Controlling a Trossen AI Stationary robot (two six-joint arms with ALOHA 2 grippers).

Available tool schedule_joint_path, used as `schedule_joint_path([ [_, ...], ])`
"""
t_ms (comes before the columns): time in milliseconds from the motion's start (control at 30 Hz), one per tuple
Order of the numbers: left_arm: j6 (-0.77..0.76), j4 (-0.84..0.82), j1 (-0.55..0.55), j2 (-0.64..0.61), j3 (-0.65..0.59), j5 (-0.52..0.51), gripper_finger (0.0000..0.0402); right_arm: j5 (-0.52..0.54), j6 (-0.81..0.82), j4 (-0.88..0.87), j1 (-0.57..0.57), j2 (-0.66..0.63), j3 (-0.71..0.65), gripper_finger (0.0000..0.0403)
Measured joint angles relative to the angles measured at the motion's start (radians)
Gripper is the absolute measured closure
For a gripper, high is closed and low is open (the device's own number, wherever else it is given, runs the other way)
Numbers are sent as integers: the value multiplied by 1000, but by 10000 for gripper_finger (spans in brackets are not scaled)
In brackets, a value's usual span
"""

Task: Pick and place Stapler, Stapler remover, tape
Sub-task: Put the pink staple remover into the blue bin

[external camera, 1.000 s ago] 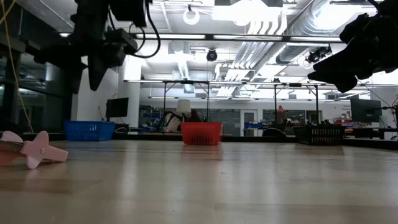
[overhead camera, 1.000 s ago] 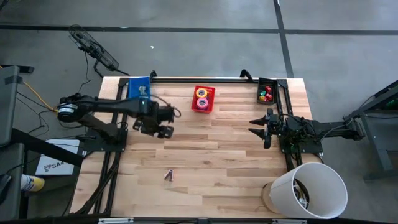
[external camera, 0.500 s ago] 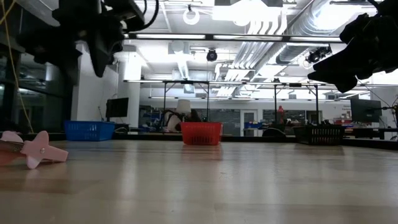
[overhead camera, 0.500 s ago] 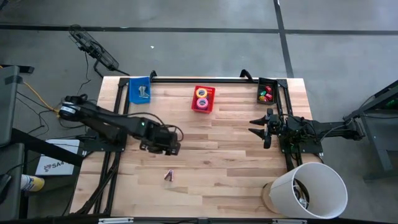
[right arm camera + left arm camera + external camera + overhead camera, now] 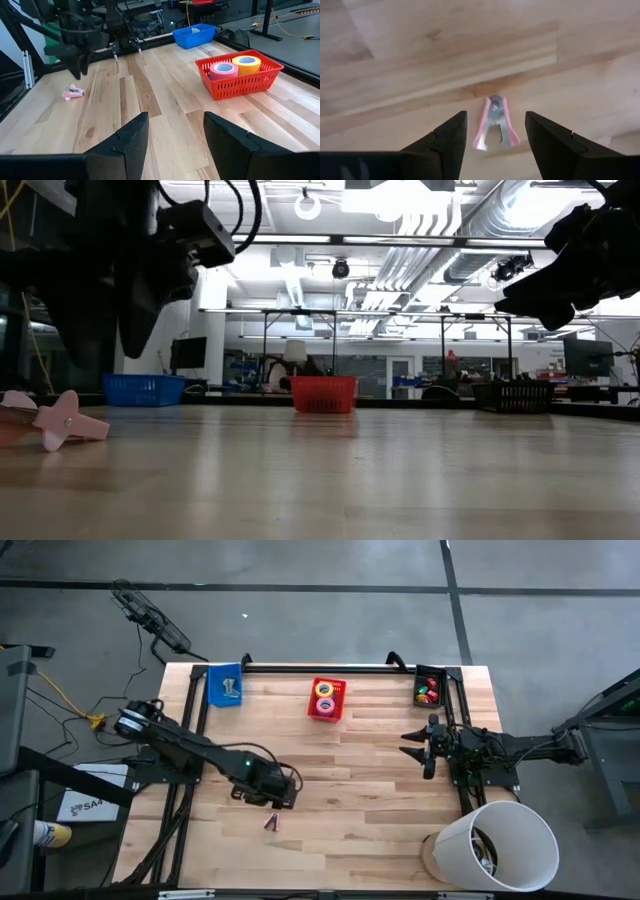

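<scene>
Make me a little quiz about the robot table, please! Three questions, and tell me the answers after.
1. True or false: the left gripper is open, with the pink staple remover lying on the table in front of its fingers.

2. Which basket holds the tape rolls?
A. the blue basket
B. the red basket
C. the black basket

3. Fill in the word: the right gripper waits open near the table's ____ edge, holding nothing.

Key
1. True. The staple remover lies loose on the wood, not yet gripped.
2. B, the red basket. The blue basket and black basket hold other things.
3. Right.
</scene>
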Motion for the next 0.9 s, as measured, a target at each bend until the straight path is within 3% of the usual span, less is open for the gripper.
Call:
schedule_joint_path([
  [600,9,112,-1,153,1,132,204,0,0,1,0,1,-1,222],
  [900,10,122,-1,154,1,143,204,0,0,1,0,1,-1,221],
])
